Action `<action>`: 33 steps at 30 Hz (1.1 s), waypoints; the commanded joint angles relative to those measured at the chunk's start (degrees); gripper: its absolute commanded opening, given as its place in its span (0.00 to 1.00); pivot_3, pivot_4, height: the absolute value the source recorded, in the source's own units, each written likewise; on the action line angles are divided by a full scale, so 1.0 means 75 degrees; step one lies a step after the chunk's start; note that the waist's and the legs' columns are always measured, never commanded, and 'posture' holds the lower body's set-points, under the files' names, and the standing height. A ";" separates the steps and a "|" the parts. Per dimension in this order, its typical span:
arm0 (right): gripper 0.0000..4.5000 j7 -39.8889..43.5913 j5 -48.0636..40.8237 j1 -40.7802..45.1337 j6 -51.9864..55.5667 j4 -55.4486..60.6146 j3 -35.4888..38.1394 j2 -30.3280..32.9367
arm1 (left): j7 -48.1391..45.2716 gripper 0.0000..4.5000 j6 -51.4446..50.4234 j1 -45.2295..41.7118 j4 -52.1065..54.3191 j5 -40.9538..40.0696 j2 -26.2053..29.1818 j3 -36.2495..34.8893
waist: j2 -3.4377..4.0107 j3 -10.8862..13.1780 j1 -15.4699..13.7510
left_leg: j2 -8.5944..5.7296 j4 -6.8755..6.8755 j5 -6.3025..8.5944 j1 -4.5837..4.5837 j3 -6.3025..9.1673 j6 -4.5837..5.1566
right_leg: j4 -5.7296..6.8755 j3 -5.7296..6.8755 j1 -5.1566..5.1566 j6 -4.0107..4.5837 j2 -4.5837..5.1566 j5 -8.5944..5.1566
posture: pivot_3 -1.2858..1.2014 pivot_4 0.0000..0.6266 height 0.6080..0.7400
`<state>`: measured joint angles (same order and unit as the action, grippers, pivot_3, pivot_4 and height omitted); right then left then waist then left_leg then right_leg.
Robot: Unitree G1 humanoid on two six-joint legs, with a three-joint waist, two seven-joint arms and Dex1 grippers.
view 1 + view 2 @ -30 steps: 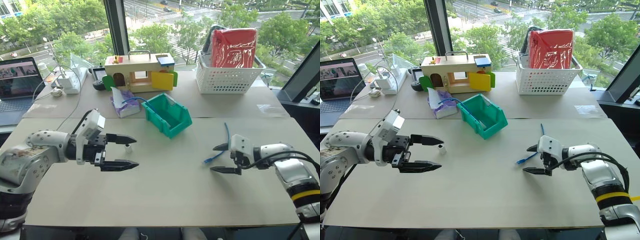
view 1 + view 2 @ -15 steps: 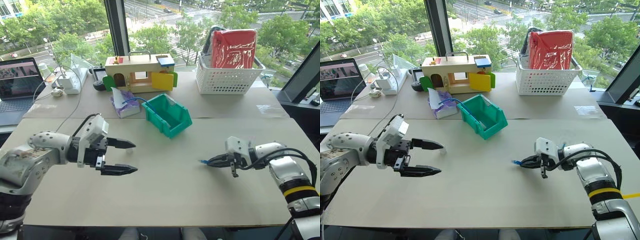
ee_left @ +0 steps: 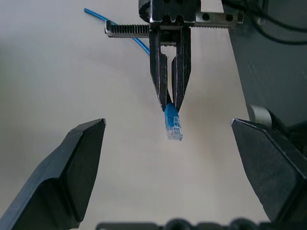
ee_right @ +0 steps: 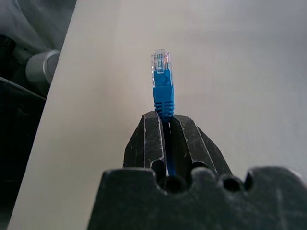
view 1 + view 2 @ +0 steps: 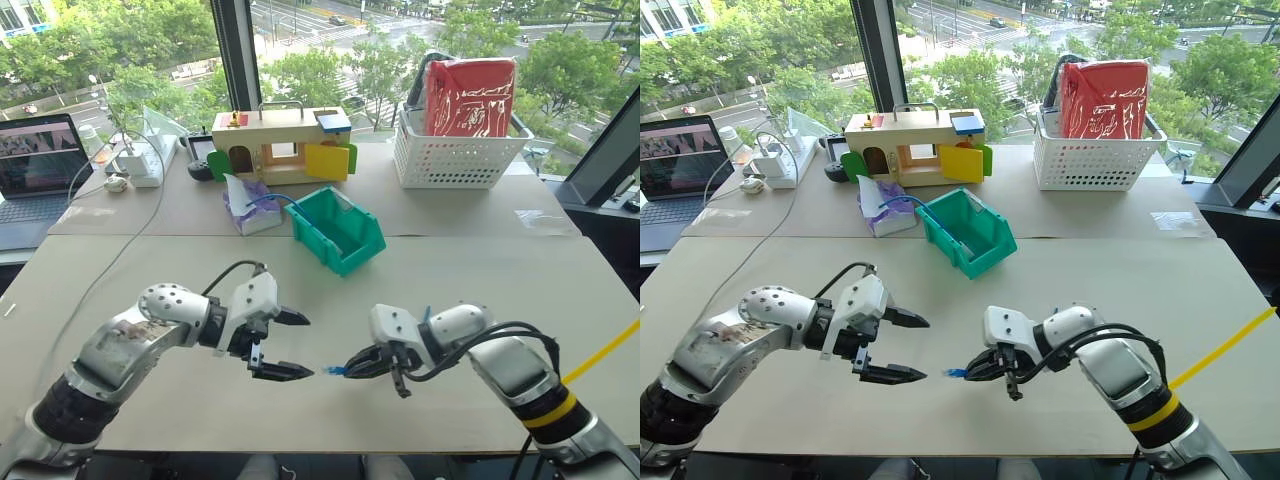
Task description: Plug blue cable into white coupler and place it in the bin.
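While our right claw [image 5: 352, 364] is clamped on the cable [image 3: 172, 125] behind its plug, above the surface [image 5: 480, 280], our left claw [image 5: 292, 346] stands apart, empty. Mating with the coupler and binning remain; the bin [image 5: 338, 229] sits well apart.

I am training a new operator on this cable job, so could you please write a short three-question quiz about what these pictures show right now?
1. True or false: the right gripper has its fingers shut on the blue cable, just behind the clear plug.
2. Multiple choice: the left gripper is A) shut on the white coupler, B) open with nothing between its fingers, C) resting in the bin.
3. Fill in: the teal bin stands on the table between the tissue pack and the white ______.

Key: 1 true; 2 B; 3 basket.
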<state>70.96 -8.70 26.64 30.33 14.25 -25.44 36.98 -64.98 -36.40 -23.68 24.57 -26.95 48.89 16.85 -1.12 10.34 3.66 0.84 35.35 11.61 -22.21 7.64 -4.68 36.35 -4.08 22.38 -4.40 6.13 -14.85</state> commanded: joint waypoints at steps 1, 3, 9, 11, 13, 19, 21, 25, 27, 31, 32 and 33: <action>0.00 -0.0160 0.0306 0.0287 0.0050 -0.0202 -0.0256 -0.0090 | -0.0147 1.00 0.0544 -0.0024 -0.0158 0.0661 -0.0028 0.0414 | 0.0000 0.0000 0.0000 | 0.0000 0.0000 0.0000 0.0000 0.0000 0.0000 | 0.0000 0.0000 0.0000 0.0000 0.0000 0.0000 | 0.52 0.24 1.00; 0.00 -0.0357 0.0577 0.0430 -0.0050 -0.0668 -0.0471 -0.0271 | -0.0130 1.00 0.0798 -0.0094 -0.0296 0.1097 -0.0085 0.0693 | -0.0001 0.0000 -0.0003 | 0.0000 0.0000 0.0000 0.0000 0.0000 0.0000 | 0.0000 0.0000 0.0001 0.0000 0.0000 0.0000 | 0.52 0.24 1.00; 0.00 -0.0607 0.0816 0.0601 -0.0057 -0.1166 -0.0654 -0.0723 | 0.0080 1.00 0.1061 -0.0178 -0.0576 0.1899 -0.0368 0.1010 | -0.0017 -0.0011 0.0086 | 0.0005 0.0000 0.0000 0.0031 0.0000 0.0001 | 0.0038 -0.0001 -0.0006 -0.0029 -0.0005 -0.0023 | 0.52 0.24 1.00; 0.00 -0.0744 0.0834 0.0584 -0.0030 -0.1007 -0.0645 -0.0865 | 0.0187 1.00 0.1019 -0.0198 -0.0625 0.2047 -0.0522 0.1022 | -0.0018 -0.0011 0.0088 | 0.0009 0.0000 -0.0001 0.0046 0.0000 0.0001 | 0.0061 -0.0003 -0.0007 -0.0029 -0.0011 -0.0028 | 0.52 0.24 1.00; 0.00 -0.0680 0.0605 0.0540 0.0306 -0.0788 -0.0580 -0.0962 | 0.0236 1.00 0.0975 -0.0211 -0.0650 0.2146 -0.0635 0.0997 | -0.0018 -0.0011 0.0099 | 0.0015 0.0000 -0.0002 0.0053 0.0000 0.0001 | 0.0071 -0.0004 -0.0007 -0.0028 -0.0018 -0.0028 | 0.52 0.24 1.00; 0.48 -0.0701 0.0512 0.0602 0.0582 -0.0385 -0.0336 -0.0786 | 0.0145 1.00 0.0881 -0.0184 -0.0699 0.2109 -0.0762 0.0845 | -0.0018 -0.0011 0.0063 | 0.0017 0.0001 -0.0002 0.0045 0.0002 0.0001 | 0.0078 -0.0007 -0.0001 -0.0025 -0.0022 -0.0030 | 0.52 0.24 1.00; 0.61 -0.0707 0.0419 0.0680 0.0580 -0.0087 -0.0139 -0.0670 | 0.0039 1.00 0.0804 -0.0133 -0.0765 0.1964 -0.0755 0.0742 | -0.0017 -0.0010 0.0038 | 0.0015 0.0004 -0.0002 0.0040 0.0002 0.0001 | 0.0076 -0.0006 -0.0001 -0.0025 -0.0022 -0.0030 | 0.52 0.24 1.00; 0.84 -0.0773 0.0383 0.0789 0.0521 0.0344 0.0161 -0.0336 | -0.0054 1.00 0.0889 -0.0209 -0.0974 0.2029 -0.0757 0.0729 | -0.0017 -0.0010 0.0026 | 0.0015 0.0015 -0.0001 0.0018 0.0004 0.0001 | 0.0074 -0.0004 0.0014 -0.0025 -0.0021 -0.0030 | 0.52 0.24 1.00; 0.84 -0.0820 0.0299 0.0839 0.0649 0.0502 0.0419 -0.0153 | -0.0100 1.00 0.0869 -0.0286 -0.1093 0.2068 -0.0820 0.0802 | -0.0017 -0.0010 0.0022 | 0.0014 0.0015 -0.0001 0.0010 0.0005 0.0001 | 0.0073 -0.0004 0.0021 -0.0025 -0.0021 -0.0030 | 0.52 0.24 1.00; 0.85 -0.0934 0.0113 0.0917 0.0898 0.0677 0.0928 0.0151 | -0.0150 0.85 0.0989 -0.0397 -0.1377 0.2269 -0.0949 0.0997 | -0.0018 -0.0009 0.0015 | 0.0014 0.0019 -0.0001 0.0004 0.0005 0.0001 | 0.0074 -0.0003 0.0026 -0.0025 -0.0021 -0.0030 | 0.52 0.24 1.00; 0.85 -0.0994 0.0069 0.0937 0.0975 0.0707 0.1111 0.0230 | -0.0180 0.75 0.1010 -0.0443 -0.1455 0.2312 -0.1006 0.1052 | -0.0018 -0.0009 0.0007 | 0.0014 0.0019 -0.0001 0.0003 0.0006 0.0001 | 0.0073 -0.0002 0.0026 -0.0025 -0.0021 -0.0030 | 0.52 0.24 1.00; 0.85 -0.1049 0.0031 0.0955 0.1034 0.0725 0.1217 0.0280 | -0.0211 0.67 0.1023 -0.0473 -0.1507 0.2337 -0.1044 0.1079 | -0.0019 -0.0009 -0.0002 | 0.0013 0.0019 -0.0001 0.0001 0.0006 0.0001 | 0.0072 -0.0002 0.0026 -0.0025 -0.0021 -0.0030 | 0.52 0.24 1.00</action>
<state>63.66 -7.27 32.79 37.22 17.50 -19.07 38.50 -66.03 -29.92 -26.42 12.95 -9.90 41.38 24.35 -1.26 10.27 3.64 0.94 35.51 11.60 -22.22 7.69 -4.67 36.88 -4.10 22.57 -4.58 5.98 -15.07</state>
